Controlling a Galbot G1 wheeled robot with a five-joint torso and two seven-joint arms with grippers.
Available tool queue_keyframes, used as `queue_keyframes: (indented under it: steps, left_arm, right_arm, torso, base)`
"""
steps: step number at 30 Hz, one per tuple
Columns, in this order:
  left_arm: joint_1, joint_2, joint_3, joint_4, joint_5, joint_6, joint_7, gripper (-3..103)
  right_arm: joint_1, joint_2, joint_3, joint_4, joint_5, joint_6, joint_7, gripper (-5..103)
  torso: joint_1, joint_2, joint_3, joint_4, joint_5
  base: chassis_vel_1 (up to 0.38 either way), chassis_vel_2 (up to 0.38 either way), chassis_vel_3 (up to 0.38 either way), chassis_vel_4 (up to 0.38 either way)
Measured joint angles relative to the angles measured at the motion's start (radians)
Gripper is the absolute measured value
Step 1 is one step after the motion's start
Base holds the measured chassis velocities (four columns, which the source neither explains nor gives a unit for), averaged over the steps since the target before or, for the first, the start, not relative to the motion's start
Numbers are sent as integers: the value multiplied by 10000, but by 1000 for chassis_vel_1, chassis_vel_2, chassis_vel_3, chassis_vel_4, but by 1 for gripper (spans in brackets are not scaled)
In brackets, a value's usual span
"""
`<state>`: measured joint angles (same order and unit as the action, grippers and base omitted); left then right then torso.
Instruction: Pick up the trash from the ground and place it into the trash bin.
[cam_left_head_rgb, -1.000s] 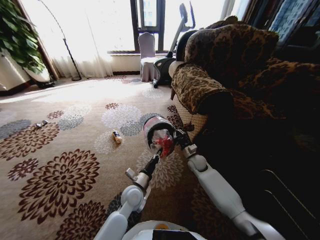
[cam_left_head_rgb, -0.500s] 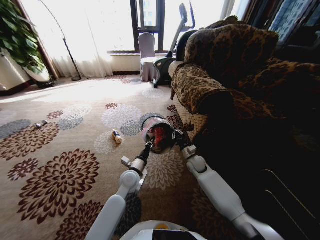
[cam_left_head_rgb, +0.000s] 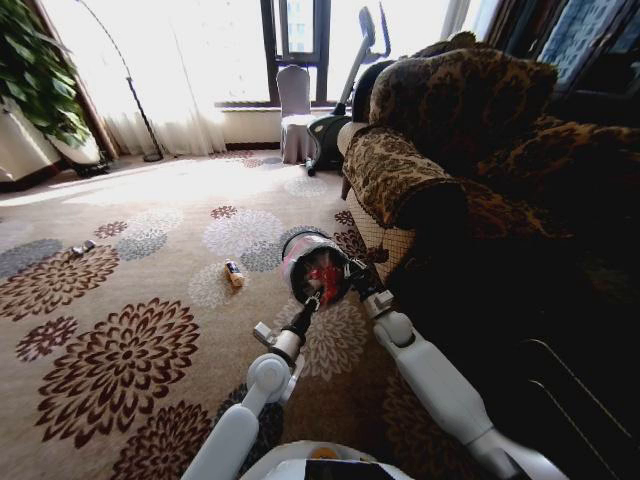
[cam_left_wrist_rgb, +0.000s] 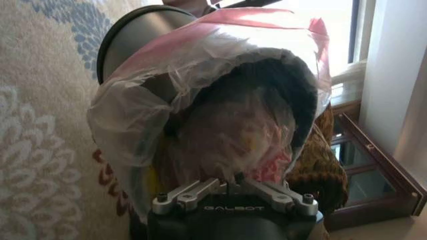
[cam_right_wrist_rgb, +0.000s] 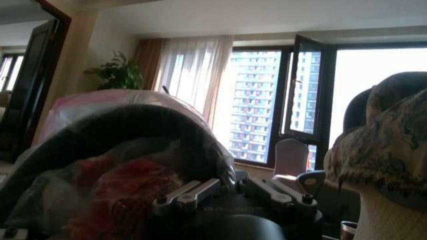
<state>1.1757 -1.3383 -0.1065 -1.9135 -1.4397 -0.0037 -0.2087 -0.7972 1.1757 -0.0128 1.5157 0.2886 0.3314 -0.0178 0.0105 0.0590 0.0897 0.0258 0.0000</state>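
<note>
The trash bin (cam_left_head_rgb: 312, 262) is lifted off the carpet and tipped, its mouth facing me, with the pale bag puffed over the rim. My right gripper (cam_left_head_rgb: 351, 271) is shut on the bin's rim (cam_right_wrist_rgb: 153, 117) on the sofa side. Red trash (cam_left_head_rgb: 323, 276) lies inside the bag, and shows in the right wrist view as a red wad (cam_right_wrist_rgb: 130, 182). My left gripper (cam_left_head_rgb: 312, 299) hangs just in front of the lower edge of the bin's mouth (cam_left_wrist_rgb: 247, 115), its jaws shut on the clear plastic of the red trash. A small piece of trash (cam_left_head_rgb: 234, 273) lies on the carpet to the left.
A patterned sofa (cam_left_head_rgb: 450, 150) stands close on the right. More small litter (cam_left_head_rgb: 82, 247) lies far left on the flowered carpet. A covered chair (cam_left_head_rgb: 294, 112) and an exercise machine (cam_left_head_rgb: 345, 95) stand by the window. A potted plant (cam_left_head_rgb: 35, 80) is at the back left.
A second ago my left gripper held a red piece at the bin's mouth. It still holds the red piece there and has not let it go yet.
</note>
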Motion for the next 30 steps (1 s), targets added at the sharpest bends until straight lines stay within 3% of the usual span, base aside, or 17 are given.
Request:
queue_keyframes:
  steps: [7, 14, 19, 26, 30]
  left_arm:
    - [-626, -170, -261, 239, -649, -241, -534, 0]
    - [-917, -154, -323, 285, -217, -374, -518, 0]
    - [-1214, -104, -100, 627, 967, -410, -536, 0]
    - [-1599, -68, 464, 1299, 3399, -544, -955, 0]
    - [-1748, -82, 601, 1454, 3905, -631, -1111, 0]
  right_arm:
    - [-99, -26, 23, 114, 0, 0, -4, 0]
    - [-205, -34, 55, 122, -9, 28, -4, 0]
    - [-388, 35, 55, 145, -388, 151, 0, 0]
    - [-511, 109, -91, 290, -562, 155, 2, 0]
    - [-541, 99, -113, 319, -563, 155, 5, 0]
  torso:
    - [0, 0, 0, 0, 0]
    - [0, 0, 0, 0, 0]
    - [0, 0, 0, 0, 0]
    - [0, 0, 1, 2, 0]
    - [0, 0, 2, 0, 0]
  base:
    - [0, 0, 0, 0]
    - [0, 0, 0, 0]
    - [0, 0, 0, 0]
    - [0, 0, 0, 0]
    - [0, 0, 0, 0]
